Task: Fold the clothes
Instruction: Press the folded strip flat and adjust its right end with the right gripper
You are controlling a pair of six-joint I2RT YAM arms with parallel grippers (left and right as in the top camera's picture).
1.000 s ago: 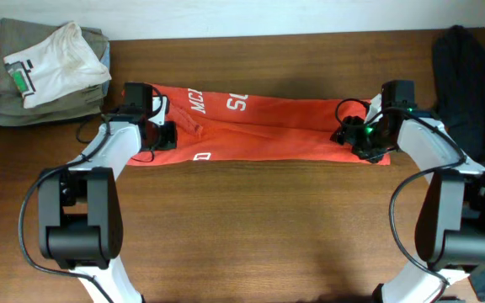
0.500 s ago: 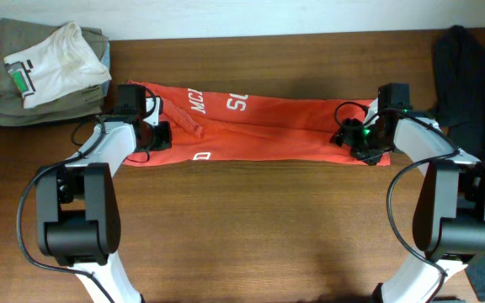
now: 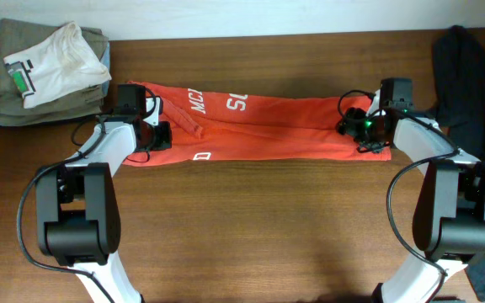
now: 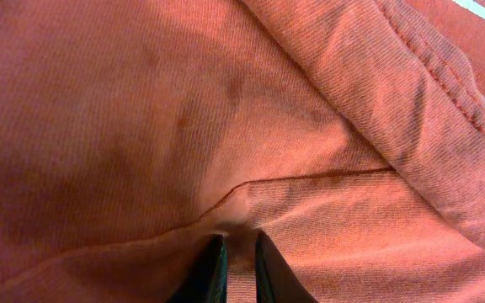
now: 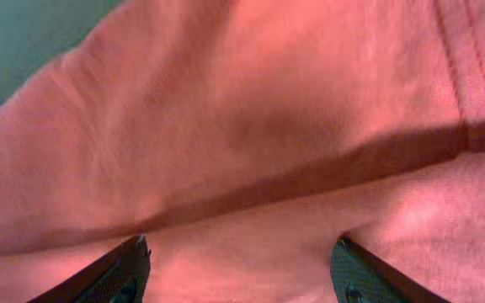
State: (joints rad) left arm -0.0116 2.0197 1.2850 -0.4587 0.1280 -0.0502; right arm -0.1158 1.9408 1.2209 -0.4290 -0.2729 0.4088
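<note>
I've got the red-orange T-shirt (image 3: 259,126) lying flat as a long, narrow band, folded lengthwise and running from nine o'clock to three o'clock across the twelve o'clock half of my overhead view. White block lettering (image 3: 237,104) shows on its top face left of the middle, toward eleven o'clock, with one more white mark on the near edge by the nine o'clock end. Long creases follow the band's length. On my left wrist feed the thin ribbed cloth puckers into a small pinch, a stitched hem (image 4: 445,80) crossing toward two o'clock. On the right wrist feed a fold edge throws a dark shadow line across the cloth.
</note>
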